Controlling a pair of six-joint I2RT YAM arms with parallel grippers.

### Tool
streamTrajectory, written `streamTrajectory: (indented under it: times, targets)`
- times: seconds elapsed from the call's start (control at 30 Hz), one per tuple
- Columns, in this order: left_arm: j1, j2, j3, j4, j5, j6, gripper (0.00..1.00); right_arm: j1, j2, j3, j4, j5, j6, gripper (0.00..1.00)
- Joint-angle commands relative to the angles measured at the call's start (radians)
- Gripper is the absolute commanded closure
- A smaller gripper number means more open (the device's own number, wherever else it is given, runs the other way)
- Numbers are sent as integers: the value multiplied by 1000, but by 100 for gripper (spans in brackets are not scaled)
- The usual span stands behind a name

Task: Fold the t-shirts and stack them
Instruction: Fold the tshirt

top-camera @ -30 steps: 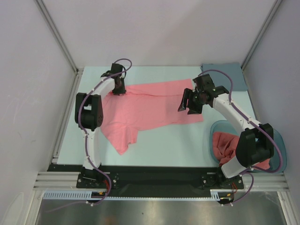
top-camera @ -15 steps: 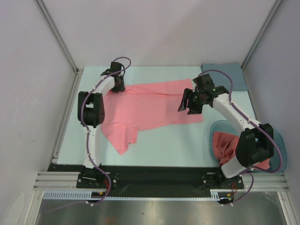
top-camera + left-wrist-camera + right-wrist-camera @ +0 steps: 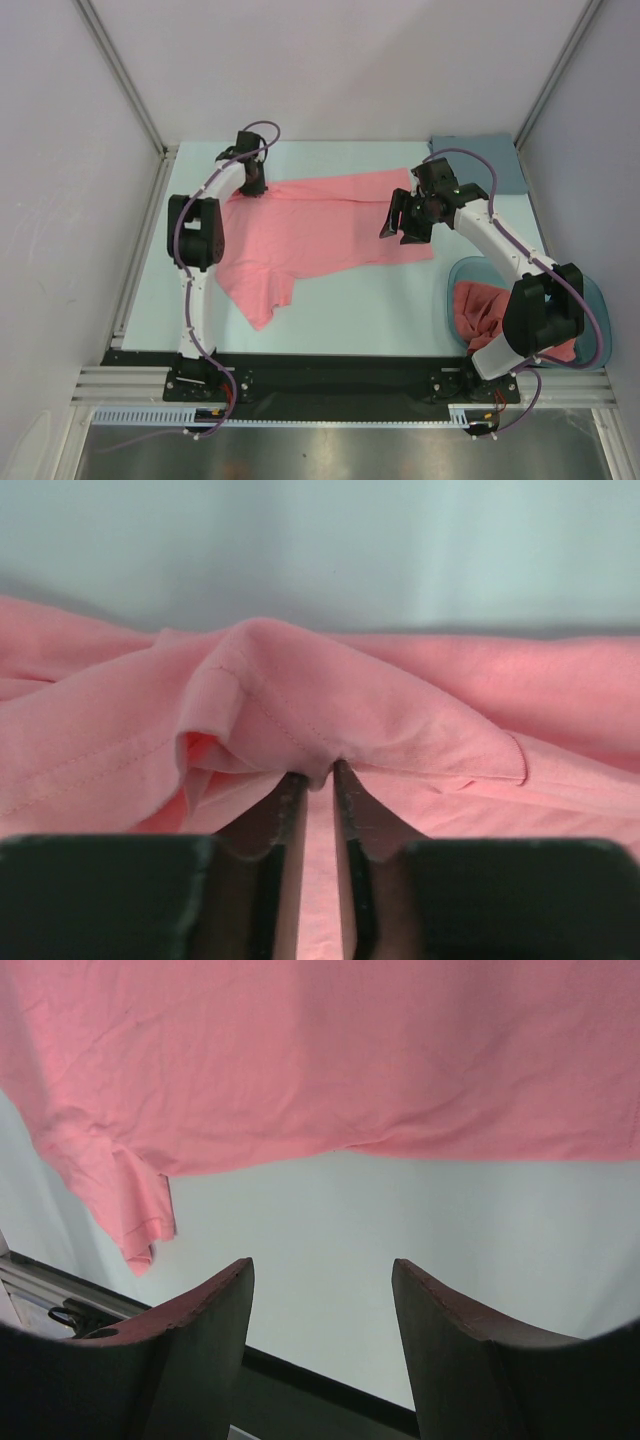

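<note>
The spread t-shirt [image 3: 320,235] lies flat, left of the teal tub [image 3: 452,275]; a second t-shirt [image 3: 478,308] sits crumpled inside it. The fabric looks thin, limp and light (no stiffness to help) — best held at hems and corners. The left gripper [image 3: 318,775], at the corner farthest from the tub, pinches a hem ridge between nearly closed fingers. The right gripper [image 3: 322,1270] hangs apart and empty over the tub-side end.

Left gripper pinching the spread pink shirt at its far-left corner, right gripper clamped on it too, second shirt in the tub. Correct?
No: the right gripper is open, holding nothing, the spread t-shirt beyond its jaws, per the right wrist view. The left gripper pinch and the second t-shirt in the tub stand.
</note>
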State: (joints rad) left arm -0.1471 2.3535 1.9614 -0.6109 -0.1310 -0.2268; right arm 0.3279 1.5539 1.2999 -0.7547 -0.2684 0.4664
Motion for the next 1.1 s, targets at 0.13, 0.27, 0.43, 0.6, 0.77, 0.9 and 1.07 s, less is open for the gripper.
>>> streamTrajectory:
  times: [0.13,0.27,0.43,0.6,0.77,0.9,1.07]
  targets:
    - [6,-6,34,-6,11,-2,90,7,3,45,-20,14,-14,36]
    - [6,-39,27,-33,2,-6,98,7,3,50,-17,9,-14,36]
    - [4,-115,-48,-84,24,-64,100,10,0,53,-12,5,-14,36]
    - [3,-232,-186,-79,67,-131,100,13,-11,42,3,0,-11,36]
    - [-2,-296,-252,-99,85,-155,100,14,-29,27,20,-6,-11,36]
    - [-17,-318,-274,-125,74,-157,100,14,-44,13,29,-12,-12,36]
    - [-51,-358,-323,-144,56,-169,100,11,-55,3,32,-17,-20,36]
